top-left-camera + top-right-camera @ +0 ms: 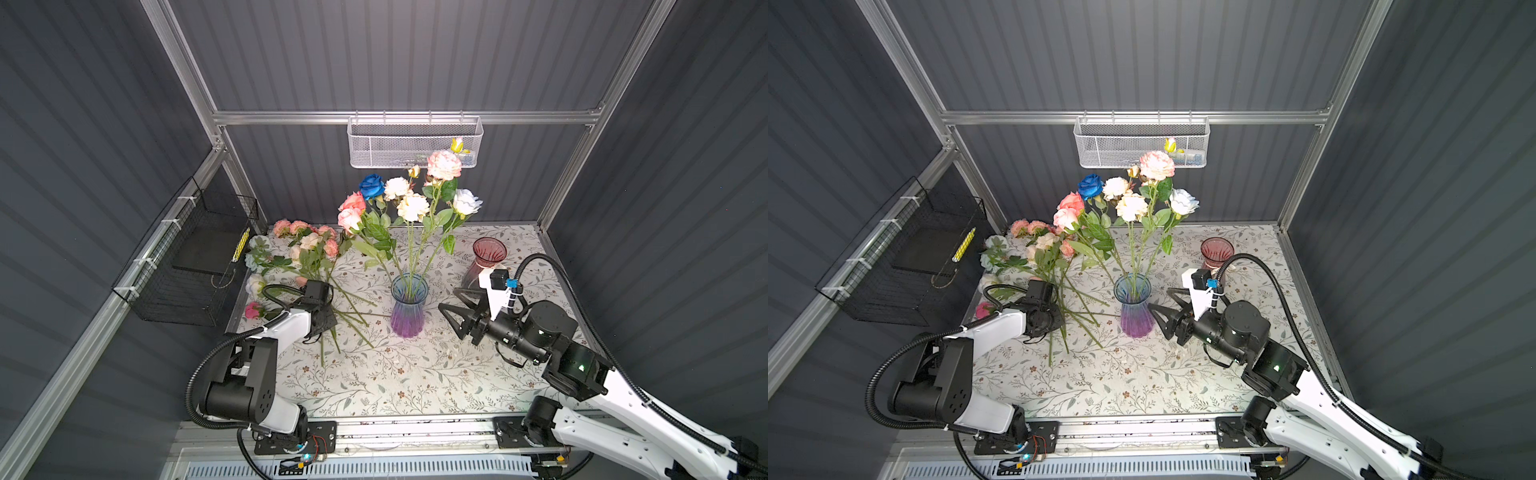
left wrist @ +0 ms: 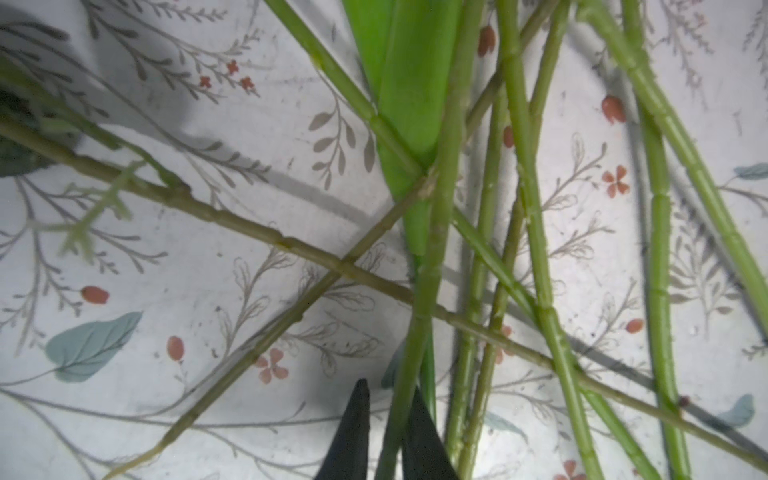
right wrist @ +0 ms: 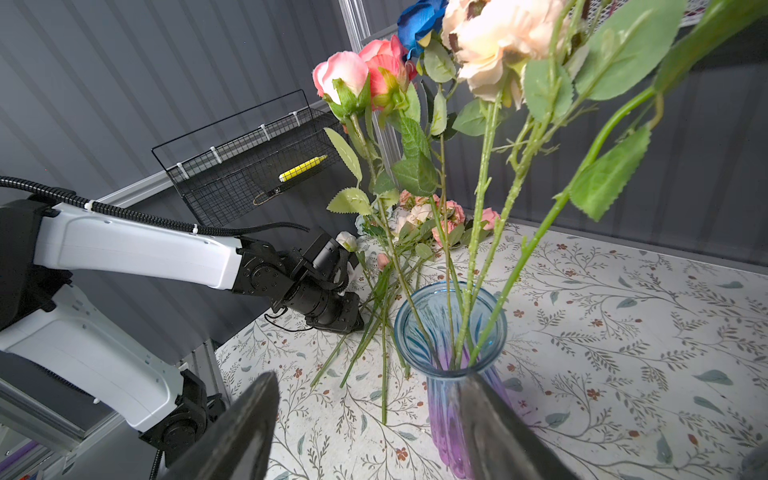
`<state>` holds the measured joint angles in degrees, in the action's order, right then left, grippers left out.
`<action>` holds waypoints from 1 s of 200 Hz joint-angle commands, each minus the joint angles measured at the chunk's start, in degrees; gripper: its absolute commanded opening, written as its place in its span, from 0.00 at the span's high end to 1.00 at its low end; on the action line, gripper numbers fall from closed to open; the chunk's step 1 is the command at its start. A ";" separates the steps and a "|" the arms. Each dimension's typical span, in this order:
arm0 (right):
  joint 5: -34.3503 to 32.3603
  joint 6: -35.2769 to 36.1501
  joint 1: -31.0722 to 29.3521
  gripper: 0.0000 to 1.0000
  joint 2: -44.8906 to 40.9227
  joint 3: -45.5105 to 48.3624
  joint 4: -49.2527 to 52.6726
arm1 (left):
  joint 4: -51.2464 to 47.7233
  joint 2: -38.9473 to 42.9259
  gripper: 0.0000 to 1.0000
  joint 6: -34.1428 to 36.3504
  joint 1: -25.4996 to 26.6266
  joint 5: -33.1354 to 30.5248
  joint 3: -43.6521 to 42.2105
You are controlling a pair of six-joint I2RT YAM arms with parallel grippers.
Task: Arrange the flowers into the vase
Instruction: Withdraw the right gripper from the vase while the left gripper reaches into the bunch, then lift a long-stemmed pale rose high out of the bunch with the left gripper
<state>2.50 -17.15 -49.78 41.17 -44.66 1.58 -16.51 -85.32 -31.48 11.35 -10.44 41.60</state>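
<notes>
A blue-to-purple glass vase (image 1: 408,305) (image 3: 451,332) stands mid-table. In it stand several flowers (image 1: 409,205): pink, coral, cream and white blooms and a deep blue rose (image 1: 371,185). More flowers (image 1: 307,247) lie in a loose pile at the back left, their green stems (image 2: 536,232) fanning toward the vase. My left gripper (image 2: 390,399) points down into those stems and is closing on one green stem (image 2: 436,249). In both top views its wrist hides the jaws. My right gripper (image 1: 449,298) (image 3: 368,378) hovers open just right of the vase, holding nothing.
A dark red glass vase (image 1: 487,257) stands at the back right behind the right wrist. A white mesh basket (image 1: 413,145) hangs on the back rail. A black wire basket (image 1: 195,257) with a yellow marker (image 1: 241,245) hangs on the left wall.
</notes>
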 commanded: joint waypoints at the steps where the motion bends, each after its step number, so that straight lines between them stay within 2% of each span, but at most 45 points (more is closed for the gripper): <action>1: -0.58 0.72 -0.23 0.29 0.05 -0.71 -0.42 | 0.50 3.27 1.00 0.34 0.66 0.89 -0.15; 55: -0.68 -0.42 -0.23 0.28 0.14 -0.61 -0.82 | -6.81 20.10 1.00 -1.09 0.97 1.13 3.68; 83: 0.06 -1.02 -0.23 0.26 0.54 -2.18 -0.23 | -10.57 29.23 1.00 -1.85 1.04 4.78 10.02; 103: 1.96 -1.70 -0.24 0.25 1.18 -3.66 -0.11 | -13.77 32.62 1.00 -1.56 1.04 8.80 17.00; 131: 5.54 -3.09 -0.23 0.24 3.77 -7.62 1.10 | -14.00 36.58 1.00 -1.07 1.07 16.76 25.34; 154: 9.85 -4.78 -0.23 0.23 7.63 -13.30 2.04 | -10.35 39.26 1.00 0.08 1.06 27.08 29.65; 176: 16.09 -6.43 -0.26 0.24 13.59 -20.24 2.19 | -3.81 41.62 1.00 -0.18 1.04 40.13 29.71; 181: 19.30 -6.78 -0.32 0.24 15.11 -22.01 2.07 | -1.84 42.14 1.00 -0.52 1.04 42.81 29.07; 200: 24.87 -8.01 -0.82 0.23 21.56 -29.36 0.73 | 2.63 43.12 1.00 -1.29 1.04 50.57 26.90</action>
<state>17.02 -22.65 -49.91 56.86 -66.89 3.81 -21.28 -42.85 -32.56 12.08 23.86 70.54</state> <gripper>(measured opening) 0.766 0.068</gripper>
